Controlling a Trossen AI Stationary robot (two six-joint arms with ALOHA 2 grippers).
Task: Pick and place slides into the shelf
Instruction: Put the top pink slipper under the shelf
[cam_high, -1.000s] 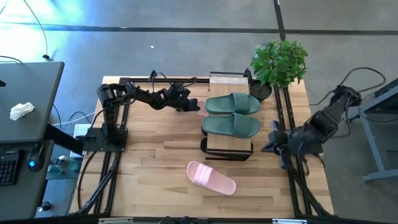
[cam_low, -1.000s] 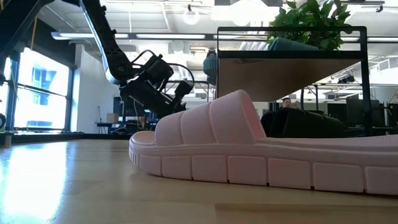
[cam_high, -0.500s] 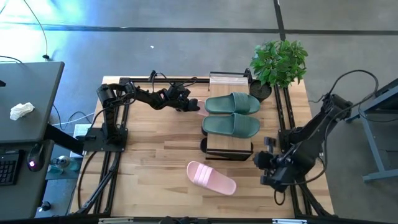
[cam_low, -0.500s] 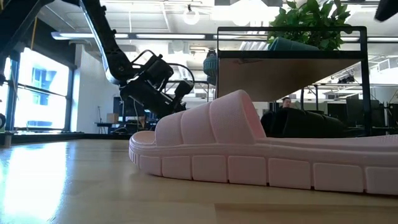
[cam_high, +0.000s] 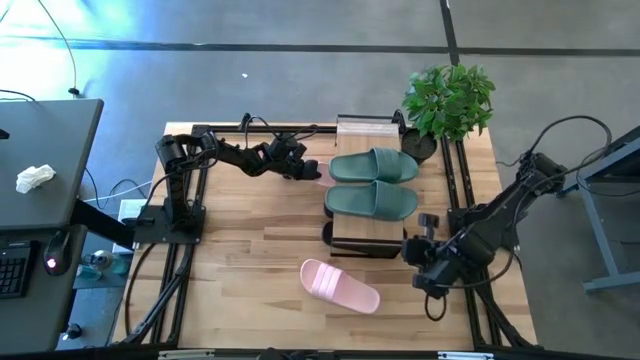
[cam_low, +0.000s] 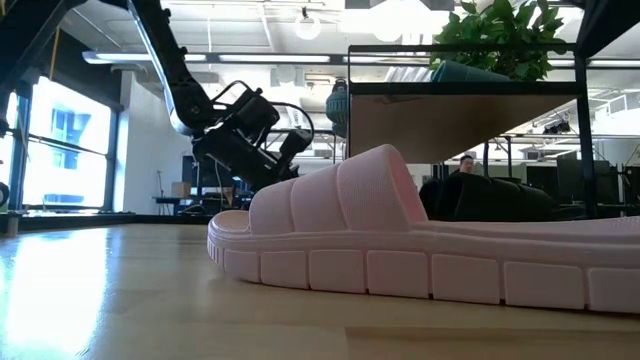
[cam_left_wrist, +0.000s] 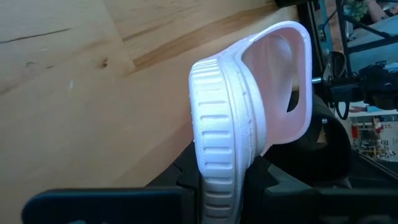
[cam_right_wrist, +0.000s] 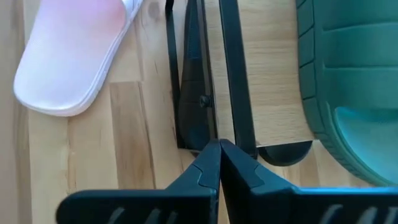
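Pink slide (cam_left_wrist: 249, 118) is clamped in the left gripper (cam_high: 300, 165) near the table's far edge beside the shelf (cam_high: 368, 240), awaiting shelving; the right gripper (cam_high: 420, 278), fingers together, hovers near the front-edge pink slide (cam_high: 340, 285), needing to open.

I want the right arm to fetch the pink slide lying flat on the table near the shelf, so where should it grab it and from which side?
Take the pink slide by its wide strap, coming from above. It lies sole-down, so the raised strap arches clear of the footbed, offering an edge to pinch. The right tool, now shut, sits just beside it and must open first.
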